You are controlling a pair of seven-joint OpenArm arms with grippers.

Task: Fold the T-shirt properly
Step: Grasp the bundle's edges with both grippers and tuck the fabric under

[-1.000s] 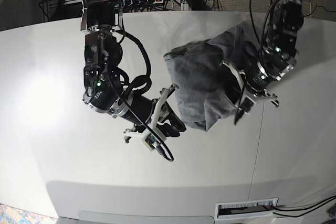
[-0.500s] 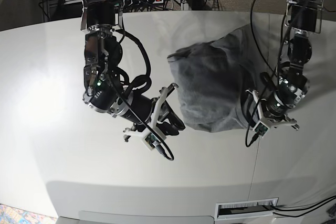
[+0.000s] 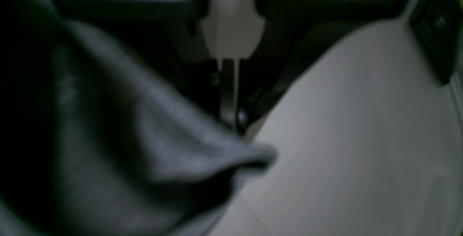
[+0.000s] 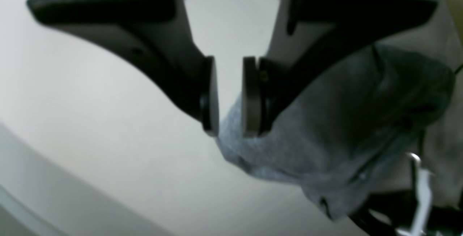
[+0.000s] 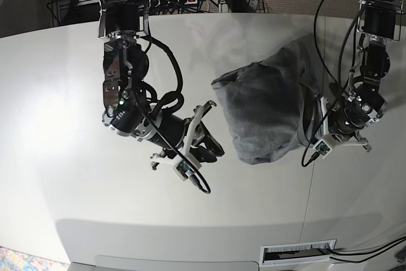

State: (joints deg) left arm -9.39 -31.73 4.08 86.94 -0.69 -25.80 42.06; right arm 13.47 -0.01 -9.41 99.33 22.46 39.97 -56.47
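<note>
The T-shirt [image 5: 266, 112] lies bunched, not flat or neatly folded, on the worktop [image 5: 63, 93], its edge pinched in the closed left gripper [image 3: 231, 120], while the right gripper [image 4: 228, 95], partly apart and empty, hangs beside it, so most folding remains.

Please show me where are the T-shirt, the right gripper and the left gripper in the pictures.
T-shirt [image 5: 263, 115], base view, middle of the bunched grey cloth.
Right gripper [image 4: 229, 97], right wrist view, gap between its fingertips.
Left gripper [image 3: 231, 120], left wrist view, closed fingertips at the cloth edge.
</note>
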